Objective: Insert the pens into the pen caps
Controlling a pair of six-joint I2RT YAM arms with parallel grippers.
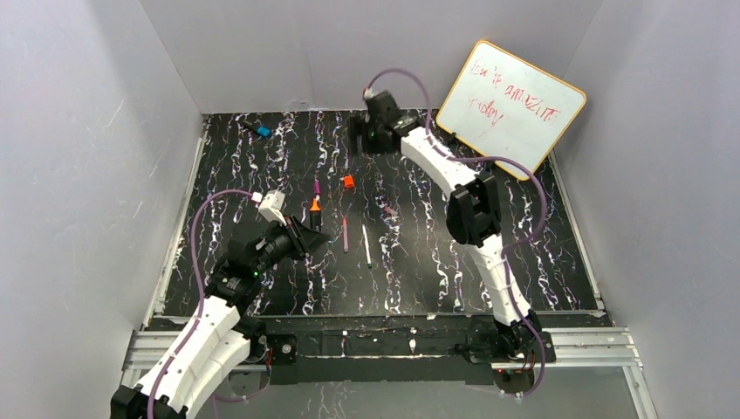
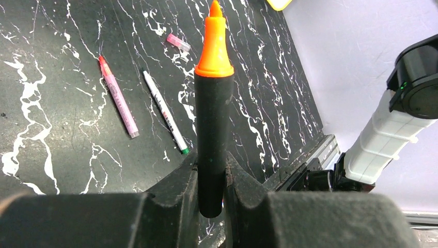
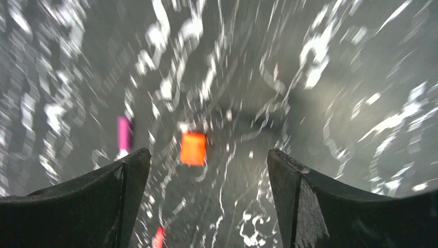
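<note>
Capped: none. Black marker (image 2: pixel 212 129): clamped in left gripper (image 2: pixel 212 178), near orange cap (image 1: pixel 348 182). Pink pen (image 1: pixel 345 234), white pen (image 1: pixel 366 246): loose near that cap (both bare). Right gripper (image 3: pixel 209 157): beyond it, spread wide, empty.

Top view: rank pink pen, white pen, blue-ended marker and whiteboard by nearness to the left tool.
1. Pink pen, just right of the left tool.
2. White pen, further right.
3. Blue-ended marker, far left.
4. Whiteboard, far right.

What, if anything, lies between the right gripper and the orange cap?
Nothing visible. The right gripper is open, and its wrist view, though blurred, shows the orange cap on bare table straight ahead. The magenta cap lies off to one side.
</note>
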